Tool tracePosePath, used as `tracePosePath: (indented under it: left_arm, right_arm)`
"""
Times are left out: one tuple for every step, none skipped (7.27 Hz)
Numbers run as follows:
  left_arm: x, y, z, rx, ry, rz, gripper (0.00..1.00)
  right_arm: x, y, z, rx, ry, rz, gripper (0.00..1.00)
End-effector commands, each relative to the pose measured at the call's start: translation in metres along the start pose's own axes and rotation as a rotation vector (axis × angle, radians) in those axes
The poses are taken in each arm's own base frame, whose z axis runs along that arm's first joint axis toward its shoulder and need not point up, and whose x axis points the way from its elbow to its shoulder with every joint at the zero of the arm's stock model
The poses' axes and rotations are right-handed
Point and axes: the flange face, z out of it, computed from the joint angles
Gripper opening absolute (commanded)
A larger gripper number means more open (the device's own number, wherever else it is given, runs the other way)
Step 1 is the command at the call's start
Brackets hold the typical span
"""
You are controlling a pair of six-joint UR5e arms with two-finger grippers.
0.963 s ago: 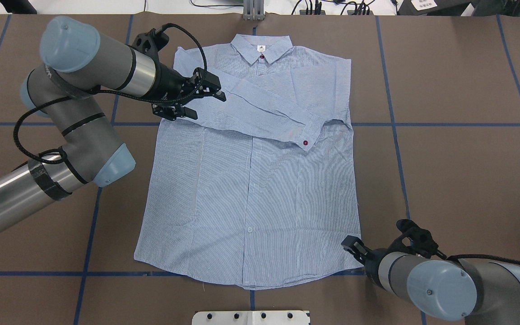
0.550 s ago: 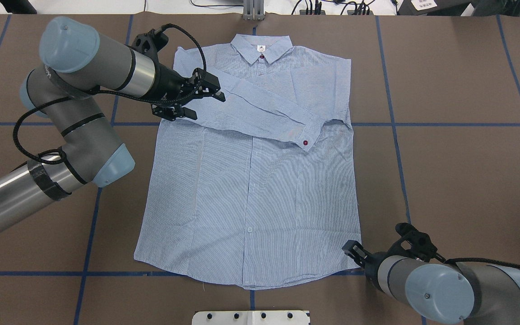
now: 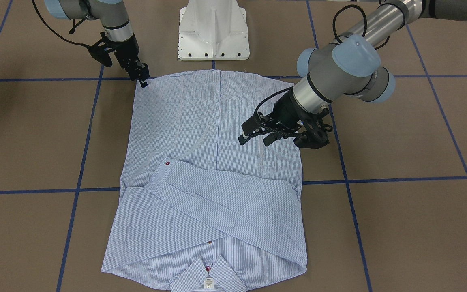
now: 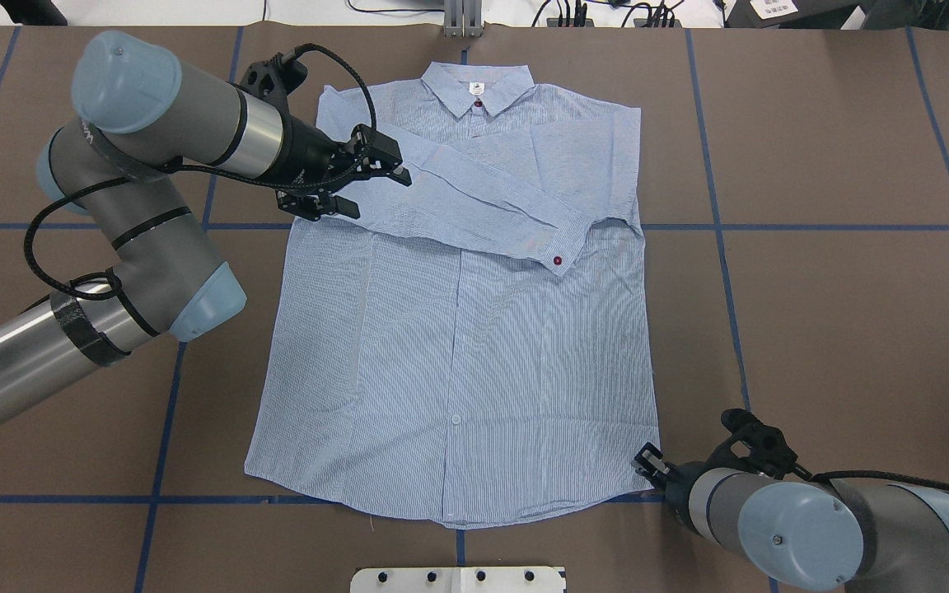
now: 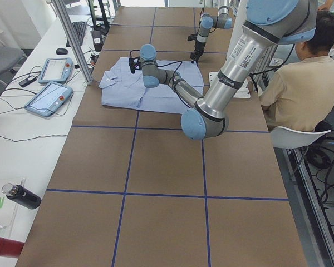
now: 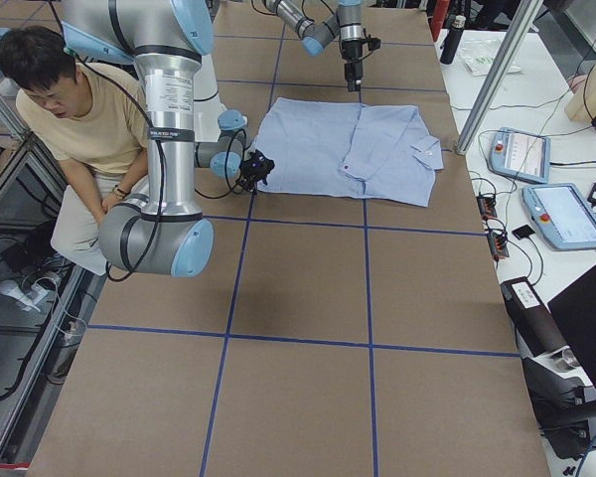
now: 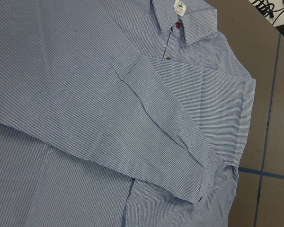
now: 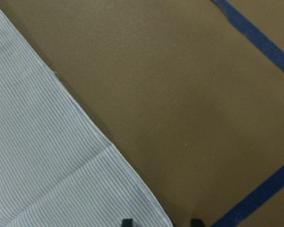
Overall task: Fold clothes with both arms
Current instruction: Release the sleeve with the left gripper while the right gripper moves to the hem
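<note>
The shirt [image 4: 458, 346] is shown flat on the table [image 4: 837, 329], the left gripper [image 4: 371, 191] spread above its folded sleeve, the right gripper [image 4: 647, 458] parted astride a hem corner that could be missed if shut off-edge.

Brown table [image 4: 837, 329] with blue tape grid [image 4: 837, 226]

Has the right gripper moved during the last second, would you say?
Yes: the right gripper lowered slightly toward the table.
</note>
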Motion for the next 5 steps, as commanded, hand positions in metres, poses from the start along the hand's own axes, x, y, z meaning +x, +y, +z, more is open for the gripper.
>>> tracePosePath:
  left_arm:
    - [-0.002,-0.001,0.002,0.002,-0.002,-0.001,0.91]
    - [-0.003,-0.002,0.002,0.002,-0.003,-0.002,0.91]
    - [-0.024,0.001,0.005,0.005,-0.027,-0.021,0.91]
    - [-0.032,0.021,-0.019,0.001,-0.005,-0.011,0.95]
    - [-0.055,0.062,-0.023,0.013,-0.003,0.002,0.98]
  right_arm:
    - [-0.002,0.000,-0.004,-0.006,-0.005,0.002,0.00]
    - [-0.003,-0.001,-0.009,-0.011,-0.011,0.003,0.00]
    - [-0.008,0.000,-0.020,-0.022,-0.029,0.005,0.00]
    - [-0.003,-0.010,-0.043,-0.048,-0.031,0.007,0.00]
    - [-0.006,-0.019,-0.056,-0.062,-0.035,0.021,0.00]
